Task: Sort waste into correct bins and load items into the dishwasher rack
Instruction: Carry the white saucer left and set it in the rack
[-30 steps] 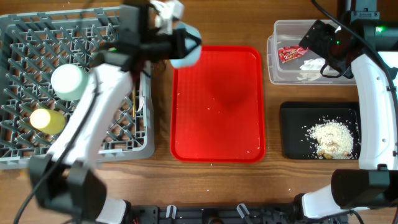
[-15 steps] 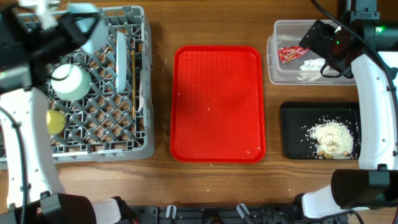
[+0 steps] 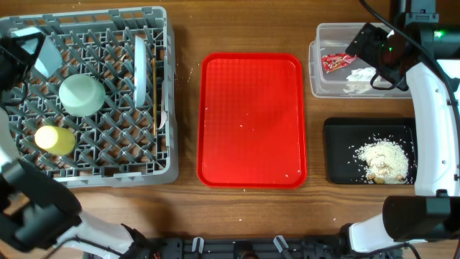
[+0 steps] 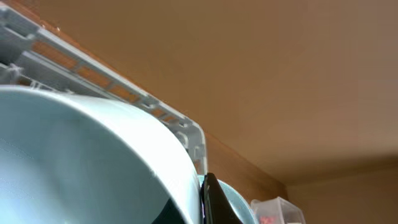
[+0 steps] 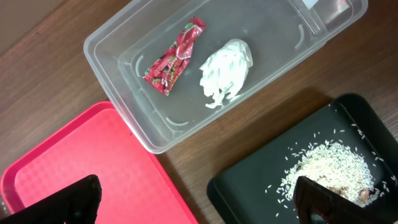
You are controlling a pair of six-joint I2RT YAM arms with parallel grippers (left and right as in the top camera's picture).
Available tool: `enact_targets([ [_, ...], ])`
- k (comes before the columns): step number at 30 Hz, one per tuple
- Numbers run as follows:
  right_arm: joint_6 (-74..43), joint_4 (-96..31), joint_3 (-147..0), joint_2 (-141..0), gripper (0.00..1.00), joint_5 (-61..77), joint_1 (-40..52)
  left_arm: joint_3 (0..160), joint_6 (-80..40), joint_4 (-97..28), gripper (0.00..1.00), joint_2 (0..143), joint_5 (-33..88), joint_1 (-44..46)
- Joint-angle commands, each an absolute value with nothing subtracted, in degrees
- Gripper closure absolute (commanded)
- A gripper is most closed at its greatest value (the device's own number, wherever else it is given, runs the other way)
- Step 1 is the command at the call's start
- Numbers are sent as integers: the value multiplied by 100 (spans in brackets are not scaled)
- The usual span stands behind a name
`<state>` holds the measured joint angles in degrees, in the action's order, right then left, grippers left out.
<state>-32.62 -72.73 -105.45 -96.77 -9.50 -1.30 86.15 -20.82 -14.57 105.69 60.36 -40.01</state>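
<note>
the left end effector (image 3: 29, 59) has swung away from the red tray (image 3: 251, 93) in the last second. it now sits over the far corner of the dishwasher rack (image 3: 115, 171), with the carried bowl (image 4: 93, 162) pinched at its rim. two dark fingers show, one on each side of the bowl wall, so the grip looks closed on it. just right of this end effector the racked bowl (image 3: 81, 94) sits mouth-down, the yellow cup (image 3: 54, 139) nearer the front edge. further right are the plate (image 3: 141, 61) on edge and the wooden stick (image 3: 153, 93).

the red tray is bare now, so this bowl looks like the last item to load. what remains is probably lowering it between the pegs and letting go.

the right end effector (image 5: 196, 190) has not moved. its fingers are spread wide and hold nothing. ahead of it the clear tub (image 5: 109, 59) holds the red wrapper (image 5: 174, 56) and the white scrap (image 5: 227, 68). nearer the front edge the black tray (image 5: 249, 186) holds the food heap (image 5: 329, 171) on the counter (image 5: 186, 158). the waste seems sorted.
</note>
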Motion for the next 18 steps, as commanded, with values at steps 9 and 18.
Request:
enact_targets([
  [9, -3162, -7264, -10613, -9644, 0, -1028, -121, 8626, -2902, -405, 96, 12016, 6973, -4823],
  [18, -3162, -7264, -10613, -9644, 0, -1028, -121, 8626, -2947, -875, 86, 12217, 7264, -5266],
])
